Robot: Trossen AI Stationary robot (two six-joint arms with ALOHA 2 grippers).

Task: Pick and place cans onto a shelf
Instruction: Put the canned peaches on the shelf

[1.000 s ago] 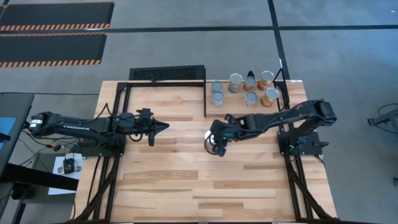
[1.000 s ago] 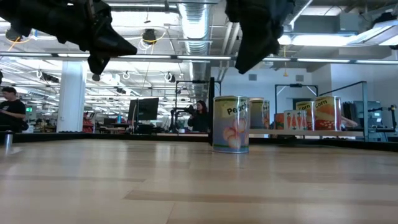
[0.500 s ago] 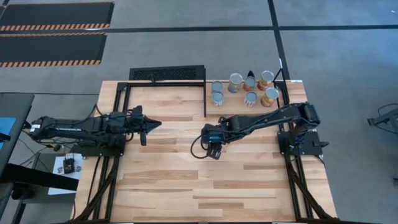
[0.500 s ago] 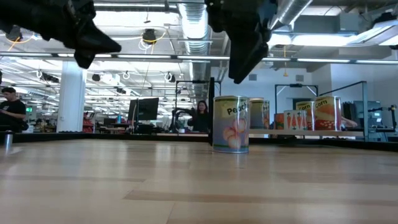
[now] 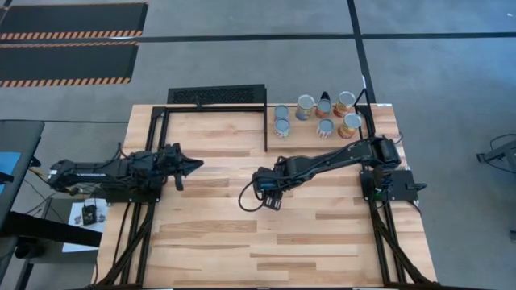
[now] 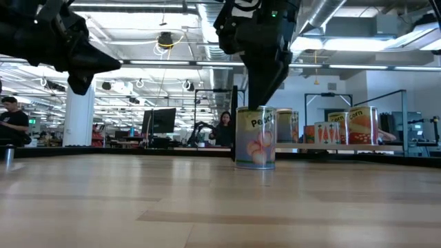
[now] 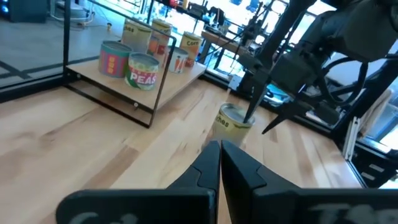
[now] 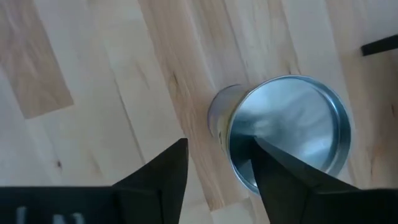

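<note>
- One can (image 6: 255,137) stands upright and alone on the table (image 5: 242,242), near its middle; the label reads "Peach" in the low view.
- In the right wrist view this can (image 8: 283,134) shows its silver top from above, with one finger (image 8: 273,177) over the can's near rim and the other over bare wood beside it.
- The right gripper (image 5: 269,192) hangs over the can with its fingers parted; they are not closed on it, and the low view shows the fingers coming down to the can's top edge.
- In the high view the lone can is hidden under the right gripper.
- Seven other cans (image 5: 316,115) stand in a cluster on the shelf (image 5: 379,117) at the table's far right corner, inside black frame bars.
- From the left wrist view, the shelf (image 7: 186,78) carries cans with labels such as "PEAS" (image 7: 142,71), and the lone can (image 7: 232,121) sits on the table beyond the frame, with the right arm's fingers above it.
- The left gripper (image 5: 192,165) is pinched together, holding nothing, and hovers over the left part of the table, well apart from the lone can.
- A black grate (image 5: 214,95) lies at the table's far edge, left of the shelf.
- People (image 6: 12,120) sit at desks in the room behind the table.
</note>
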